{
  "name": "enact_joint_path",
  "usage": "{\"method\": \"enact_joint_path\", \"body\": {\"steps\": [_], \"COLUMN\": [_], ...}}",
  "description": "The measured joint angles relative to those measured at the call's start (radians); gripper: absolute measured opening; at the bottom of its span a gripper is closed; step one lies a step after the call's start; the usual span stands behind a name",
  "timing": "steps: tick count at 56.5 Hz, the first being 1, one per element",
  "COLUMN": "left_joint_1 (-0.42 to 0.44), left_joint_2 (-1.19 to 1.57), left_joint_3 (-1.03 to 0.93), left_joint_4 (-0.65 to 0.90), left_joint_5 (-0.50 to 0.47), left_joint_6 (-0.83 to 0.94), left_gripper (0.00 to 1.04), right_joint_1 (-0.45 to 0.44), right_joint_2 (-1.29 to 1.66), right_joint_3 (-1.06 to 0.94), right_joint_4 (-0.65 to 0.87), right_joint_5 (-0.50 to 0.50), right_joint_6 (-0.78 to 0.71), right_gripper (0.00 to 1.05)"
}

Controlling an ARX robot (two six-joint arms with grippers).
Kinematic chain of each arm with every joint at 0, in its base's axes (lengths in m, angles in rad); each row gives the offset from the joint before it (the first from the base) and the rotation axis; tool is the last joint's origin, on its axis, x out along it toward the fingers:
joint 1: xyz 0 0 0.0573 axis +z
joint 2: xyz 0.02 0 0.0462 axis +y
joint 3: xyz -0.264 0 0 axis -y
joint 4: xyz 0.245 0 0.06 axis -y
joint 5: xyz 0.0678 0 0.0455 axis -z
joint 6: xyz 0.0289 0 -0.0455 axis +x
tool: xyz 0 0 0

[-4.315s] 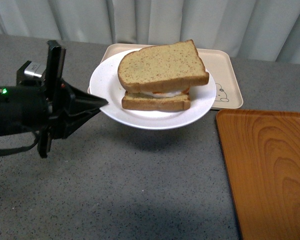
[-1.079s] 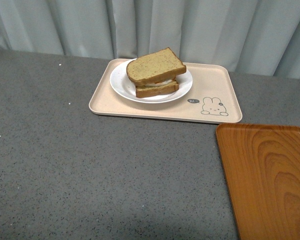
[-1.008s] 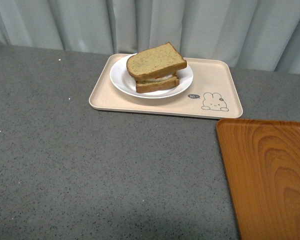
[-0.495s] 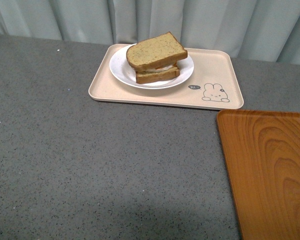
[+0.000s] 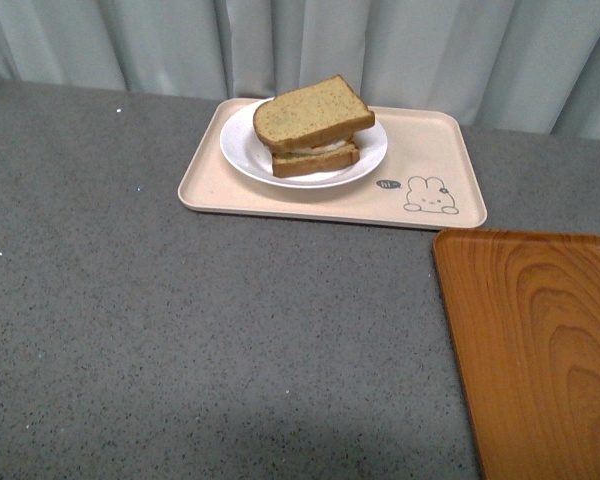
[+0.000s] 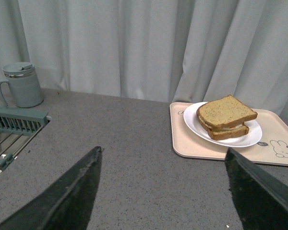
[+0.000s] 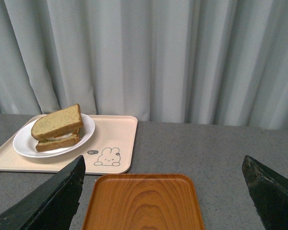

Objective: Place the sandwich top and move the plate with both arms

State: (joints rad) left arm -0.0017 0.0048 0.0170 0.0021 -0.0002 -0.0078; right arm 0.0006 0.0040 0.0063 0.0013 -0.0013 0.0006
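The sandwich top (image 5: 311, 111), a speckled brown bread slice, lies slightly askew on a lower slice with white filling between. The stack rests on the white plate (image 5: 242, 150), which sits on the left half of the beige rabbit-print tray (image 5: 420, 150). The same sandwich top (image 6: 226, 111) on its plate (image 6: 192, 123) shows in the left wrist view, and the sandwich top (image 7: 57, 122) with the plate (image 7: 24, 143) in the right wrist view. Neither arm appears in the front view. My left gripper (image 6: 163, 158) is open over bare tabletop, well short of the tray. My right gripper (image 7: 163, 165) is open, held back above the orange tray.
An orange wood-grain tray (image 5: 535, 350) lies at the front right, also seen as the orange tray (image 7: 144, 203) below my right gripper. A pale lidded mug (image 6: 23, 85) and a grey-green rack (image 6: 14, 125) stand far off to one side. Curtains close off the back.
Earlier the left gripper held the plate with the sandwich in the air. Now the plate rests on the beige tray and both arms have left the front view, which has shifted slightly.
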Motion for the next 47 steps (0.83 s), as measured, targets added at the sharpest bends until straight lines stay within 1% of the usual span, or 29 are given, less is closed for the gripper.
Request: {"method": "enact_joint_path", "body": {"steps": [2, 4, 5, 7, 9, 12, 47], "left_joint_1": [0.0, 0.0, 0.0, 0.0, 0.0, 0.0, 0.0], "left_joint_2": [0.0, 0.0, 0.0, 0.0, 0.0, 0.0, 0.0], "left_joint_3": [0.0, 0.0, 0.0, 0.0, 0.0, 0.0, 0.0], "left_joint_4": [0.0, 0.0, 0.0, 0.0, 0.0, 0.0, 0.0], "left_joint_5": [0.0, 0.0, 0.0, 0.0, 0.0, 0.0, 0.0], "left_joint_6": [0.0, 0.0, 0.0, 0.0, 0.002, 0.001, 0.002], "left_gripper": [0.82, 0.9, 0.91, 0.99, 1.0, 0.98, 0.98], "right_joint_1": [0.0, 0.0, 0.0, 0.0, 0.0, 0.0, 0.0], "right_joint_2": [0.0, 0.0, 0.0, 0.0, 0.0, 0.0, 0.0], "right_joint_3": [0.0, 0.0, 0.0, 0.0, 0.0, 0.0, 0.0], "right_joint_4": [0.0, 0.0, 0.0, 0.0, 0.0, 0.0, 0.0], "right_joint_5": [0.0, 0.0, 0.0, 0.0, 0.0, 0.0, 0.0], "right_joint_6": [0.0, 0.0, 0.0, 0.0, 0.0, 0.0, 0.0], "right_gripper": [0.96, 0.96, 0.96, 0.96, 0.96, 0.96, 0.96]}}
